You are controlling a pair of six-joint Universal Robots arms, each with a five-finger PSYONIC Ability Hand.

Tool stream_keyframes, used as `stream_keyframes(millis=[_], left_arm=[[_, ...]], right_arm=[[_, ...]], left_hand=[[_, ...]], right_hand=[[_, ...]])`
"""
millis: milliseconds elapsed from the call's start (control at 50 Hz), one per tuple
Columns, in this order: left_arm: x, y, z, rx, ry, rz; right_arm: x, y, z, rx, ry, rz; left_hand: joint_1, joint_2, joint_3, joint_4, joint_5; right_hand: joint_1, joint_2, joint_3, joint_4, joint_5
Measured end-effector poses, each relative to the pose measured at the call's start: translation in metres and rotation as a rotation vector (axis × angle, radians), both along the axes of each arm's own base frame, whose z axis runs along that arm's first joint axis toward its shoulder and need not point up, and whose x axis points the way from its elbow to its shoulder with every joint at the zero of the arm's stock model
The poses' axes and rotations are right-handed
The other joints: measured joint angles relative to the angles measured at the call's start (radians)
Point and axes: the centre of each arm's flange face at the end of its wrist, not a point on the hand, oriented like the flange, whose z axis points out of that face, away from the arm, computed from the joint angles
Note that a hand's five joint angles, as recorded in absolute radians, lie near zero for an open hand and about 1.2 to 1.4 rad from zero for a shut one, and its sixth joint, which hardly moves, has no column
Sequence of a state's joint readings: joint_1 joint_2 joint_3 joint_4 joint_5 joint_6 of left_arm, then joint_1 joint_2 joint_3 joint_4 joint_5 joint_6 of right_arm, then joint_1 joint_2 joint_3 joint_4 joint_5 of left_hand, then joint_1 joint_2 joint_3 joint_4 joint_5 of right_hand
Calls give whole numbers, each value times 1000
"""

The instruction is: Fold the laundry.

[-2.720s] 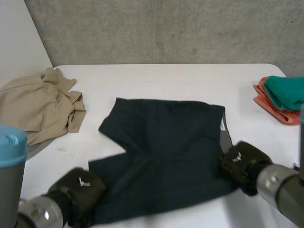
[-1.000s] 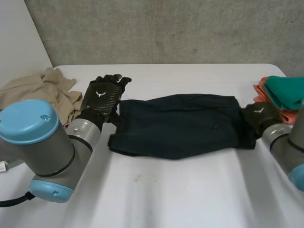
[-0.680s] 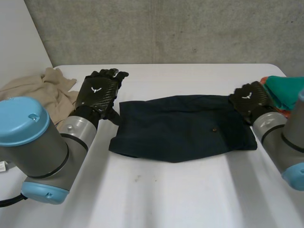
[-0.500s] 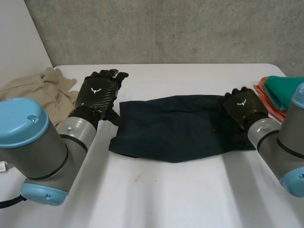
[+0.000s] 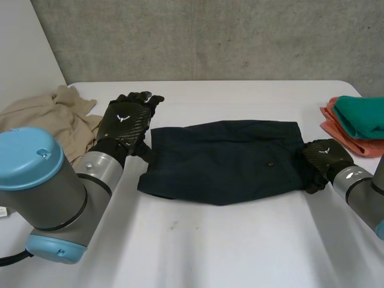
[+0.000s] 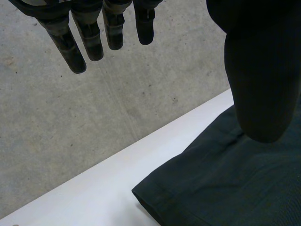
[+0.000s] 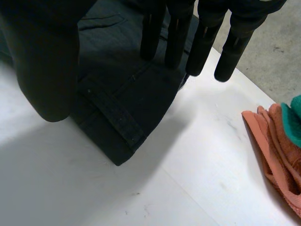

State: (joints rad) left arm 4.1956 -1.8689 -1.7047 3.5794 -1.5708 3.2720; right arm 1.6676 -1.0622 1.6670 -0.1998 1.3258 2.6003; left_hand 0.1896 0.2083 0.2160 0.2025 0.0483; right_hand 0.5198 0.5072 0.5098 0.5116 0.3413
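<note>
Lying folded across the middle of the frame on the white table [image 5: 228, 246], the dark shorts [image 5: 225, 161] span between both hands. The left hand [image 5: 124, 123] sits at their left end, fingers straight, holding nothing; the right hand [image 5: 324, 157] is at the right end, fingers slightly bent.

This looks like a bare robotics lab. A rough grey concrete wall [image 5: 210, 36] rises behind a plain white counter [image 5: 228, 240], a white panel [image 5: 24, 48] stands at its left edge, and grey robot arms [image 5: 60, 186] reach over it.
</note>
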Motion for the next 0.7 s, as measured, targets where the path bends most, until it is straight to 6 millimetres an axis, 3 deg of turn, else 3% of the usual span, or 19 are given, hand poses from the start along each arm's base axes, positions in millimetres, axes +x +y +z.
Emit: stream_keyframes(millis=[120,200,280,400,460,560,640,700], left_arm=[[0,0,-1,2,-1,-1],[0,0,-1,3,-2,-1],[0,1,-1,3,-2,0],[2,2,4,-8,5,2],[3,2,11,-27,15,4],[4,2,23,-56,32,7],[6,-1,32,-81,45,18],[8,-4,36,-91,52,29]], right_arm=[[2,-4,-7,-6,-12,14],[2,-7,-11,-8,-17,27],[-1,-10,-10,-22,-8,20],[-5,-15,11,-105,38,1],[0,-16,36,-201,91,21],[43,1,64,-343,144,162],[114,42,76,-498,160,401],[160,80,65,-571,170,589]], left_hand=[[0,0,0,0,0],[0,0,0,0,0],[0,0,0,0,0],[0,0,0,0,0],[0,0,0,0,0],[0,0,0,0,0],[0,0,0,0,0],[0,0,0,0,0]], right_hand=[[150,189,186,182,157],[467,620,609,607,572],[517,674,671,682,631],[544,674,676,686,632],[560,675,679,687,647],[590,675,680,687,665],[590,675,681,688,665],[590,675,681,688,668]])
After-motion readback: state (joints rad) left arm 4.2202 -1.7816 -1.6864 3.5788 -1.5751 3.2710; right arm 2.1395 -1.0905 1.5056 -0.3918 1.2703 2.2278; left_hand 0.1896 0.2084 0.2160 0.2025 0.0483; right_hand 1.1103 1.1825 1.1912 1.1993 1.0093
